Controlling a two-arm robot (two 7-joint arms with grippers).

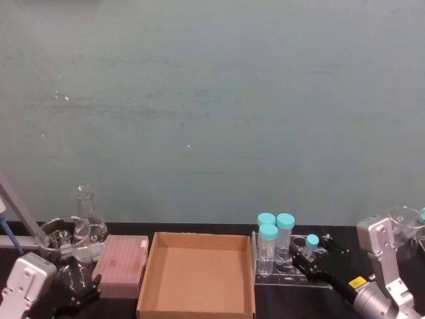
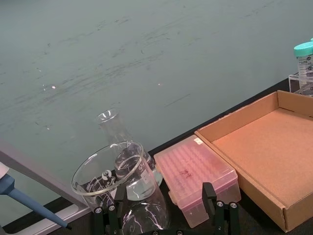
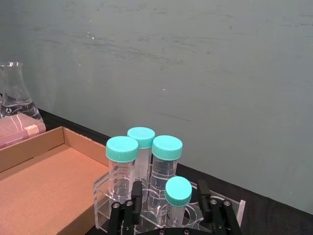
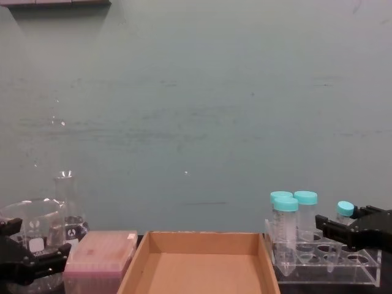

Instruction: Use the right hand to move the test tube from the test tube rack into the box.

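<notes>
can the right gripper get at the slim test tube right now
Probably yes: the right gripper already has its open fingers on either side of the slim test tube, and the wide tubes stand beyond it.

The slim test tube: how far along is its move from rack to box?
Done: the right gripper is at the test tube rack, open, straddling the slim test tube. In hand: the grasp, not yet closed. Left: lift it and set it in the box. The left gripper is parked by the beaker.

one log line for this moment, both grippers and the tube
phase: pre-grasp | right gripper: open, straddling test tube | test tube: upright in rack | box: empty | left gripper: open, parked by beaker
</notes>
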